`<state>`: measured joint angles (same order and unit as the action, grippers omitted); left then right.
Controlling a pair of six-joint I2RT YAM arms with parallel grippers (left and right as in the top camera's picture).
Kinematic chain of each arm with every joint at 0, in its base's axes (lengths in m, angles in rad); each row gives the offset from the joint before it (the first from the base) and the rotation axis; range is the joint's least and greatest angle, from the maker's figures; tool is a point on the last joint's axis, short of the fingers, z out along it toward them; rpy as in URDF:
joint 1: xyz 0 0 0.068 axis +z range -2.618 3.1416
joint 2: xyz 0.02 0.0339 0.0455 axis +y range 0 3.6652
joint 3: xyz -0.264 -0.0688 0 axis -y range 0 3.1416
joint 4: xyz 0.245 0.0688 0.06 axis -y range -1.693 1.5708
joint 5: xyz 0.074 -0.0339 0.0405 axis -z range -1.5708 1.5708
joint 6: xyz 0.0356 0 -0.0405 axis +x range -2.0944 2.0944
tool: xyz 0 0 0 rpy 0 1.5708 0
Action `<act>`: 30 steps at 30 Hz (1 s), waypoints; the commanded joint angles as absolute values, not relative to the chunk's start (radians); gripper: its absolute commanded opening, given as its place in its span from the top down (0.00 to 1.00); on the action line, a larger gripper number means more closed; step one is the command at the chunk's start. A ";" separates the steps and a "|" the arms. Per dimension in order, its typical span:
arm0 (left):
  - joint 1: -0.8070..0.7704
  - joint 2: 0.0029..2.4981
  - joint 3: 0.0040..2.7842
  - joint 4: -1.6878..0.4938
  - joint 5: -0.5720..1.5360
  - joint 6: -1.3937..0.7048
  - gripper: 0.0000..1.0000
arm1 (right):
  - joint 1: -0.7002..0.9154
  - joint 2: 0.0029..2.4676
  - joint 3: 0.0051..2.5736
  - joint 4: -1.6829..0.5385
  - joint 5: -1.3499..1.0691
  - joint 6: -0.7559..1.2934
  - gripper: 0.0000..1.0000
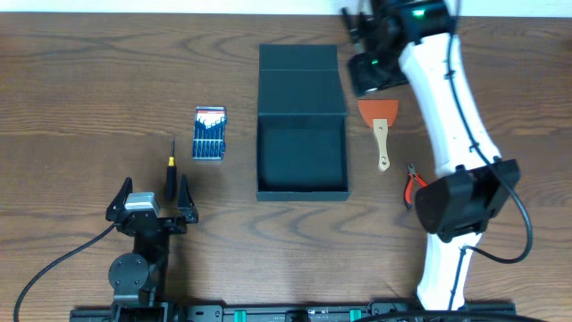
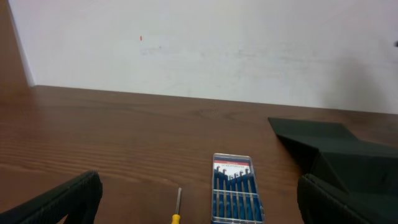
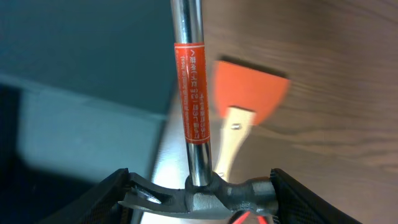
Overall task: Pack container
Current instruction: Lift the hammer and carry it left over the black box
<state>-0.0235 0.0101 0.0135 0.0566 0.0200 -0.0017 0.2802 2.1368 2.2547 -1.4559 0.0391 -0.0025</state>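
1. Container (image 1: pixel 302 134): dark, rectangular, at the centre of the overhead frame on the table (image 1: pixel 71 89). It is open. The flap lid is folded back toward the top of the frame, and the interior shows nothing inside.

2. Left tool (image 1: pixel 154 190): lower left of the overhead frame, low over the table, with its 2 fingers spread wide apart. It grips nothing.

3. Right tool (image 1: pixel 374 72): upper right of the overhead frame, just beside the lid's right edge. In the right wrist view its 2 fingers are clamped on the head of a hammer (image 3: pixel 193 93). The chrome shaft, which carries a red label, runs up the frame over the container's edge.

4. Other items on the table:
- Blue screwdriver set (image 1: pixel 210 134): left of the container, clear of it.
- Single screwdriver (image 1: pixel 170 170): lower left of the set, yellow band on a dark handle, lying between the left tool's fingers in the overhead view.
- Scraper (image 1: pixel 380 130): orange blade and wooden handle, just right of the container and below the right tool.
- Pliers (image 1: pixel 411 183): red handles, lower right of the scraper, partly hidden by the right arm.
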 commanded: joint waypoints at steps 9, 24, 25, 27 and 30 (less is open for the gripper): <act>-0.028 0.004 0.004 0.061 0.023 0.007 0.01 | 0.474 2.138 2.280 -1.526 0.041 -0.071 0.44; -0.028 0.004 0.004 0.061 0.023 0.007 0.02 | 0.519 2.138 2.236 -1.591 0.031 -0.080 0.45; -0.028 0.004 0.004 0.061 0.023 0.007 0.02 | 0.519 2.138 2.225 -1.591 0.026 -0.080 0.45; -0.028 0.004 0.004 0.061 0.023 0.007 0.01 | 0.519 2.138 2.193 -1.588 0.017 -0.080 0.44; -0.028 0.004 0.004 0.061 0.023 0.007 0.01 | 0.519 2.138 2.149 -1.579 0.017 -0.080 0.43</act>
